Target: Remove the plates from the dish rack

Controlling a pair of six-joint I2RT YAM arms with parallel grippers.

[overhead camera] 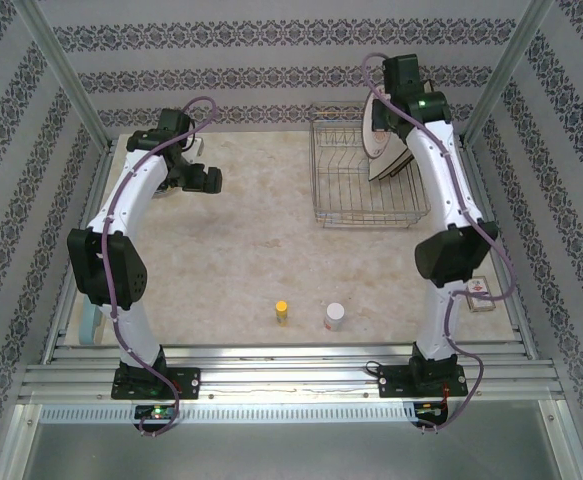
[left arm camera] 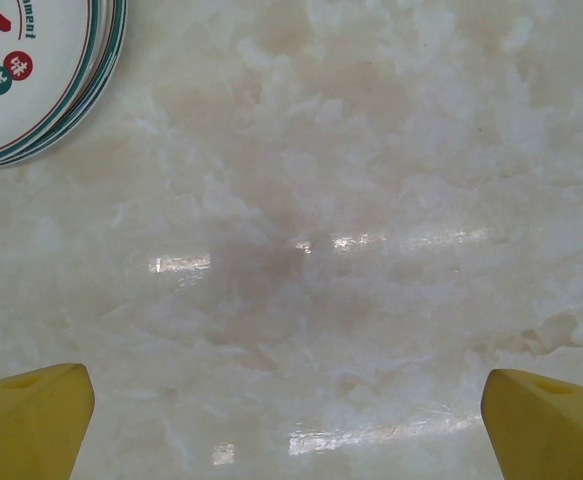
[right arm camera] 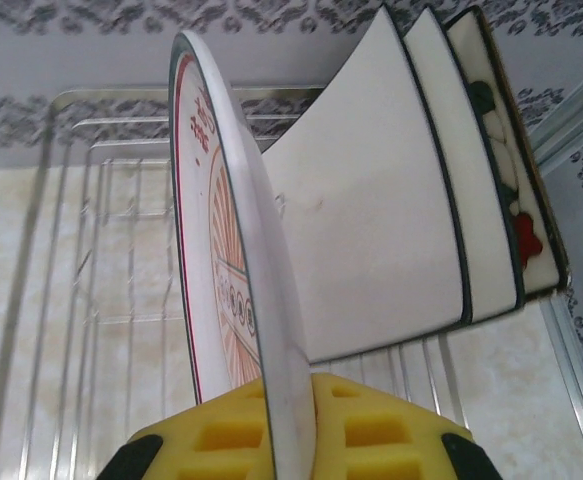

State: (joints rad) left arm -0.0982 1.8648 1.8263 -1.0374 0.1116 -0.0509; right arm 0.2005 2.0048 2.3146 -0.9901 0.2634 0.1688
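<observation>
Your right tool point(right arm camera: 296, 410) is pressed together on the rim of a round white plate with an orange-red patterned centre and a dark rim point(right arm camera: 233, 240). In the right wrist view the round white plate stands on edge and runs straight away from the yellow pads, up the middle of the frame. It sits at the silver wire dish rack point(overhead camera: 331, 195), upper right in the overhead view. I cannot tell whether its lower edge is clear of the prongs.

Just to its right in the wrist view, three square cream plates point(right arm camera: 371, 200) lean upright, close to its back face but apart from it. Your next move turns on that gap. I judge you should draw the plate out along its own plane, since a tilt toward the right of the frame would knock the square ones.

Your left tool point(left arm camera: 291, 420) is spread wide, holding nothing, over bare tabletop point(left arm camera: 351, 200). A stack of round plates point(left arm camera: 21, 90) lies flat in the upper left of the left wrist view, near that tool. It is probably the drop spot, well apart from the rack.

The tabletop is pale, glossy and marbled, so a plate may slide on it. A small yellow bottle point(overhead camera: 282, 313) and a white jar point(overhead camera: 334, 317) stand at lower centre of the overhead view. Patterned walls point(overhead camera: 301, 60) and a metal post point(overhead camera: 501, 75) crowd the rack's corner.
</observation>
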